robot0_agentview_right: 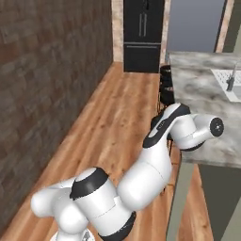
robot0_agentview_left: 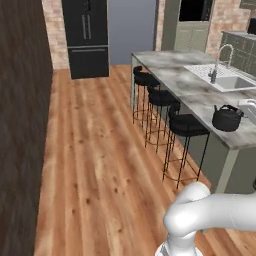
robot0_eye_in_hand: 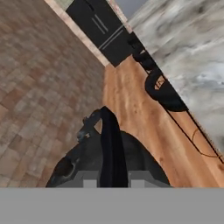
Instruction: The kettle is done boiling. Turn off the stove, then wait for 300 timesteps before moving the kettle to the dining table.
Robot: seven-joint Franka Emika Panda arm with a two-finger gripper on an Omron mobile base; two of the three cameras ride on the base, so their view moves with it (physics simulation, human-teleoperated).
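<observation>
Left base view shows the wooden floor (robot0_agentview_left: 100,165) as the largest open area, running from the robot to the black fridge (robot0_agentview_left: 87,35) at the far end. A brick wall (robot0_agentview_right: 47,70) closes one side of it. On the other side stands the dining table (robot0_agentview_left: 190,85), a long marble island with three black stools (robot0_agentview_left: 187,125) along its floor-side edge and a white sink (robot0_agentview_left: 235,82) with a tap (robot0_agentview_left: 217,65) set into the top.

The kettle (robot0_agentview_left: 226,119) is in the air over the floor by the near corner of this table, just outside the front edge. Its base does not rest on the marble. The white arm (robot0_agentview_right: 155,160) reaches over that same corner.

In the hand view the gripper (robot0_eye_in_hand: 112,177) is closed narrow, and the thin arched handle (robot0_eye_in_hand: 109,140) runs straight up from between the fingers, so I judge that it grips the kettle by this handle.

The kettle looks stiff and hard, probably metal, and with water inside it should be rather heavy for its size. The handle is the right place to hold. It is thin and smooth, so the body may swing or tilt below the fingers, and the spout could spill.

Free marble lies between the kettle and the sink, which gives room to place it further in. The table edge is near, and the nearest stool stands just below it.
</observation>
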